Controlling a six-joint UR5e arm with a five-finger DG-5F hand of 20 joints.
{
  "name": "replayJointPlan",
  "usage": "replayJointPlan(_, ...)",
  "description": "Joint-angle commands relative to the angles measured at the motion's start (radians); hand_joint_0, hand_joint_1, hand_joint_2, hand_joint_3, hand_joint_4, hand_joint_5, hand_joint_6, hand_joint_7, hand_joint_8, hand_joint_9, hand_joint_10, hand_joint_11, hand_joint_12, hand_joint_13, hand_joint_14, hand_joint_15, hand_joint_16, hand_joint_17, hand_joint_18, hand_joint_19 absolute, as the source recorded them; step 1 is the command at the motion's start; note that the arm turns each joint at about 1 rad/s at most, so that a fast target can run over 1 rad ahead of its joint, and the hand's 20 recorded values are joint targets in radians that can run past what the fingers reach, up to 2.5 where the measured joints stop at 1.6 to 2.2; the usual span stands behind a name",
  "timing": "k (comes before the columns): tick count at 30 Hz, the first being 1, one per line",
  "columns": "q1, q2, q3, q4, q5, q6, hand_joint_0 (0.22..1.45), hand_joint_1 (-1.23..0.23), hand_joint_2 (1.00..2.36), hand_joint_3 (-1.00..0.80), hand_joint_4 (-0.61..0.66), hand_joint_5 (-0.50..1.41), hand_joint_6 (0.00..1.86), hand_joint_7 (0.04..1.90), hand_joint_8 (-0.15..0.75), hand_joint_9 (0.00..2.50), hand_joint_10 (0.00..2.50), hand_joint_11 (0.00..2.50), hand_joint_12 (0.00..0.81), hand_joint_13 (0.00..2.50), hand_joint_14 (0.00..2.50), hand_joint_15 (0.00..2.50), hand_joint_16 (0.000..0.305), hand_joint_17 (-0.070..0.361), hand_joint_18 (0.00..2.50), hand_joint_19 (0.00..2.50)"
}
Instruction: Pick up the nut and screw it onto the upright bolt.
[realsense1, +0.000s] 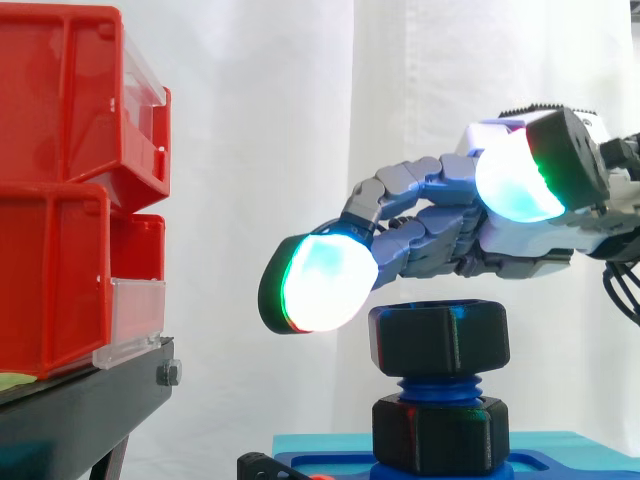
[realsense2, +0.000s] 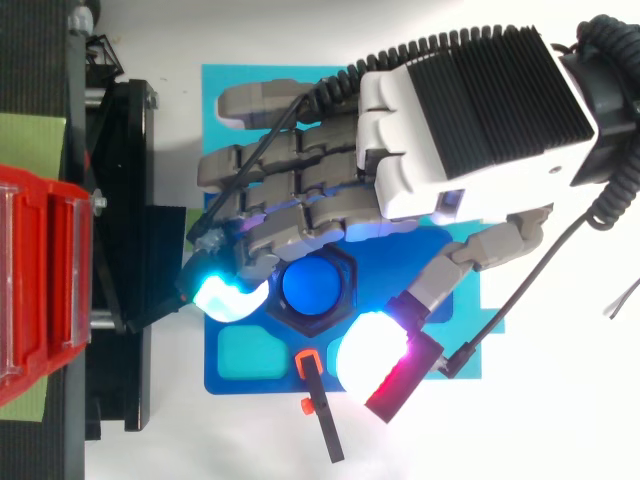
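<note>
With the nut (realsense1: 440, 338) perched atop the upright bolt (realsense1: 438, 386) and the hand (realsense1: 450, 235) hovering just above the bolt, fingers loosely spread and empty, the screwing step looks due: lower, clasp the nut, twist it down.

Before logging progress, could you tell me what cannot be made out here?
Side view: how far the nut is threaded onto the bolt; the nut hides it.
Side view: the blue tray, cut off by the bottom edge.
Top view: part of the blue tray, under the hand.
</note>
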Motion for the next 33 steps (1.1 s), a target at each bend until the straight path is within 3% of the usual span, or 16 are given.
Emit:
replayJointPlan(1, -0.002, 0.000, -0.015, 0.023, -0.003, 0.001, 0.46, -0.21, 1.00, -0.50, 0.09, -0.21, 0.50, 0.62, 0.188, 0.36, 0.00, 0.00, 0.269, 0.23, 0.00, 0.00, 0.031, 0.069, 0.00, 0.00)
replayJointPlan(12, -0.011, -0.002, -0.017, 0.024, -0.009, -0.001, 0.46, -0.22, 1.00, -0.50, 0.09, -0.20, 0.50, 0.63, 0.191, 0.37, 0.00, 0.00, 0.266, 0.26, 0.00, 0.00, 0.030, 0.067, 0.00, 0.00)
replayJointPlan(17, -0.013, 0.000, -0.044, 0.055, -0.008, 0.003, 0.46, -0.22, 1.00, -0.50, 0.10, -0.20, 0.50, 0.64, 0.192, 0.38, 0.00, 0.00, 0.265, 0.27, 0.00, 0.00, 0.029, 0.066, 0.00, 0.00)
replayJointPlan(30, -0.016, -0.002, -0.044, 0.069, -0.008, 0.010, 0.47, -0.23, 1.00, -0.50, 0.11, -0.20, 0.50, 0.66, 0.193, 0.39, 0.00, 0.00, 0.261, 0.30, 0.00, 0.00, 0.029, 0.064, 0.00, 0.00)
replayJointPlan(33, -0.019, -0.018, -0.044, 0.069, -0.011, 0.013, 0.47, -0.23, 1.00, -0.50, 0.12, -0.19, 0.50, 0.68, 0.198, 0.40, 0.00, 0.00, 0.260, 0.30, 0.00, 0.00, 0.028, 0.064, 0.00, 0.00)
